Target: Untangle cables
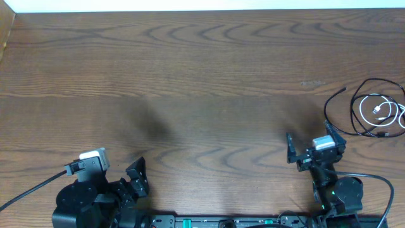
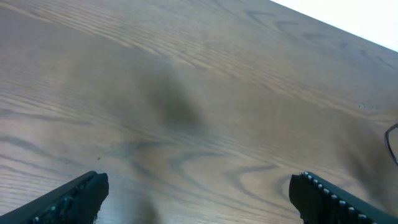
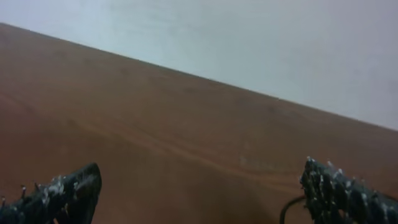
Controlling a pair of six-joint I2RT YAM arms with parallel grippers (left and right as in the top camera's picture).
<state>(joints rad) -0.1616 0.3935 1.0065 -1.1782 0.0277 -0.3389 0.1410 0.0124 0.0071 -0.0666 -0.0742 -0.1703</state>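
Dark-brown wood grain, matte and smooth, covers the worktop [image 1: 190,63]. The cables [image 1: 373,114] lie in one loose bunch near its right edge. The right claw [image 1: 312,140] is by far the nearer. The bunch lies ahead of it and off to its right, near but not touching. The left claw [image 1: 134,180] sits well apart on the other side of the worktop. Both claws are released, jaws spread wide with nothing between them, and each wrist view shows bare wood between the ridged black fingers [image 2: 74,196].

The bunch is wider than it is deep, so its long axis runs roughly left to right. The white cable [image 1: 378,109] is a small coil with a pale plug near its middle, sitting inside the wider, slack loops of the black cables [image 1: 380,133]. One black tail swings out on the side facing the right claw and ends in a small plug [image 1: 345,90] that points away from the robot. Where the strands cross, I cannot tell whether they are knotted or merely overlaid.

All three are thin, round and limp, so they should drag and flex rather than hold a shape. By my judgement the reach belongs to the right arm, going forward and rightward. The black tail runs on a diagonal, so the jaws would have to straddle it crosswise.
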